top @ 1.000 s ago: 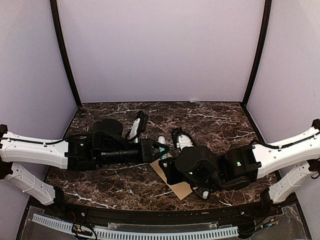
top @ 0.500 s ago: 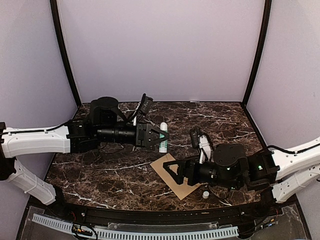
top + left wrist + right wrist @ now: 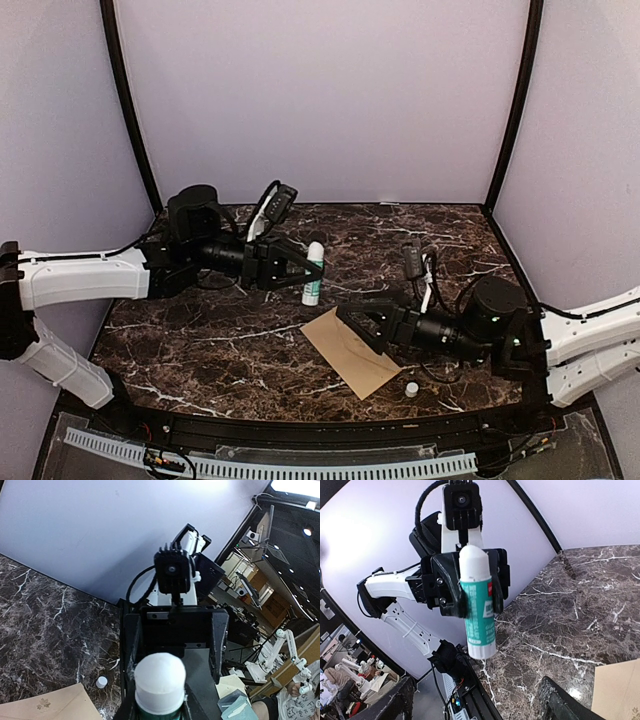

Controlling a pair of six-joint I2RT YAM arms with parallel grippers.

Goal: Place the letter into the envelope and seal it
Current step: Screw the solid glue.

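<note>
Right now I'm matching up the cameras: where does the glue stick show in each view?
Top external: glue stick upright at centre, gripped by the left tool.
Left wrist: bottom centre, white end toward the camera.
Right wrist: centre, upright, green label showing.
Shared landmark: the brown envelope, in all three.

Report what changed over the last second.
The right end effector, open, moved up and to the right, uncovering more of the envelope. The left end effector, shut on the glue stick, pulled left and upward, carrying the stick along. The envelope and the small white cap kept their places.
</note>
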